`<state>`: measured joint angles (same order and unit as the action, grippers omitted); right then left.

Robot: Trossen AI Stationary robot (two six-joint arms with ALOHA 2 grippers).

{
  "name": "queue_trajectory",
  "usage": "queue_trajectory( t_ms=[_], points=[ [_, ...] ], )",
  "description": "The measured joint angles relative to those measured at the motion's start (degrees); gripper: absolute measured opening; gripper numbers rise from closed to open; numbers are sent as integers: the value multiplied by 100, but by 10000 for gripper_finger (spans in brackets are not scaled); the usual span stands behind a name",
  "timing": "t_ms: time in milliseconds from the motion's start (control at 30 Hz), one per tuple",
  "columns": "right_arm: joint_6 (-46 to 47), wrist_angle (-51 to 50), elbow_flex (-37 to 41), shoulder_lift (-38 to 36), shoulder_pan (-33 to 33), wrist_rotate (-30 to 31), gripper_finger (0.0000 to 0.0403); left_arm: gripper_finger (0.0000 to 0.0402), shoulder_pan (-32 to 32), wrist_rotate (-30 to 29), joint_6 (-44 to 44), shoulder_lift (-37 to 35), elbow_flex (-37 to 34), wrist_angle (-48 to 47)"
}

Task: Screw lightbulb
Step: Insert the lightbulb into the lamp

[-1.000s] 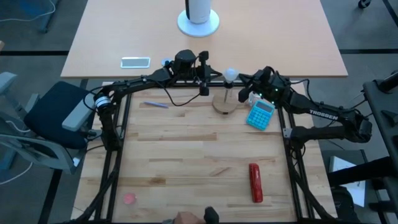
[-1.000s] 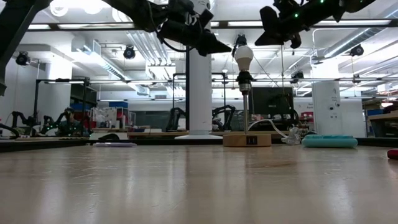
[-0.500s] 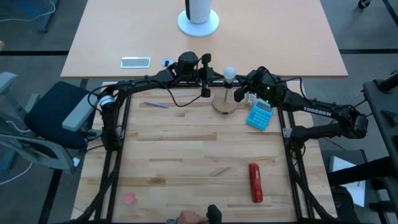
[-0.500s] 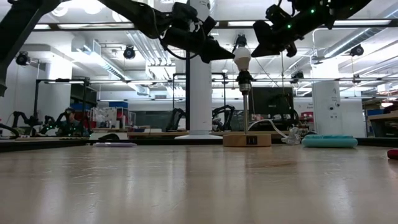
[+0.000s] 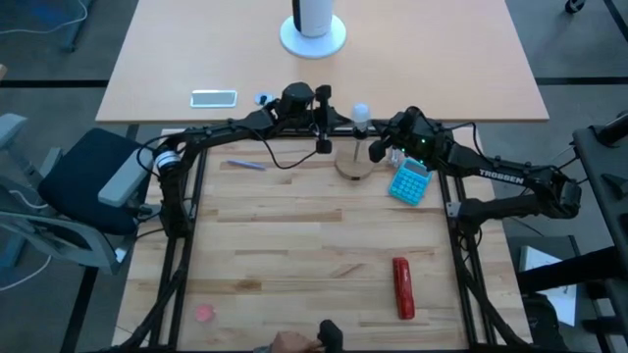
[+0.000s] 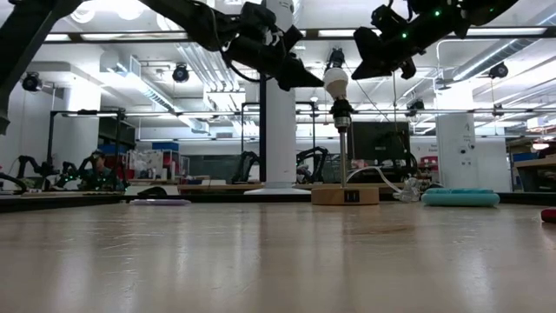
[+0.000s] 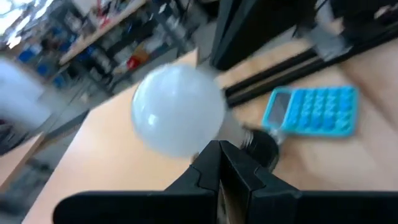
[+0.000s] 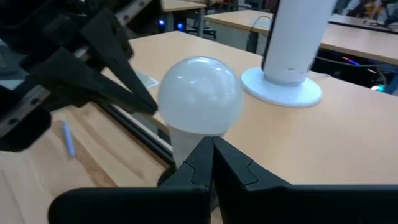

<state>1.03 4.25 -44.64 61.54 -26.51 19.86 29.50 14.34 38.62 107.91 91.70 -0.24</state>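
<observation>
Lightbulb point(image 6: 335, 83) on its post looks light, smooth, fragile; we'd hold the round glass gently. Left gripper point(image 5: 323, 145) and right gripper point(image 5: 377, 151) fingers together, beside it

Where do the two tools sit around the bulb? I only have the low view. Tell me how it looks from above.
Observer: From above, the bulb stands between them: left tool on its left, right tool on its right.
Operator: Report whether they are open.
Observer: The wrist views show both tools shut, each tip aimed low on the bulb. I cannot tell if they touch it.
Operator: Name the teal slab right of the stand.
Observer: It is a blue calculator, lying flat beside the round wooden stand, under the right arm.
</observation>
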Motion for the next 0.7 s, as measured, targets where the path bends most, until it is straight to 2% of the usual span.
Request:
queue_trajectory(
  t_ms=[100, 200, 467, 567, 700],
  points=[
    [-163, 43, 0, -9, -57, 118, 2, 0, 44, -405, 104, -109, 0, -220],
    [-289, 104, -59, -11, -250, 108, 2, 0, 150, -455, 37, -86, 0, -187],
    [-416, 114, -363, 168, -524, -666, 2, 0, 184, -182, -131, 97, 0, 483],
    [-420, 72, -393, 204, -499, -724, 2, 0, 190, 272, -127, 143, -2, 471],
    [-414, 45, -411, 172, -419, -719, 2, 0, 167, 355, -161, 139, -2, 491]
  ],
)
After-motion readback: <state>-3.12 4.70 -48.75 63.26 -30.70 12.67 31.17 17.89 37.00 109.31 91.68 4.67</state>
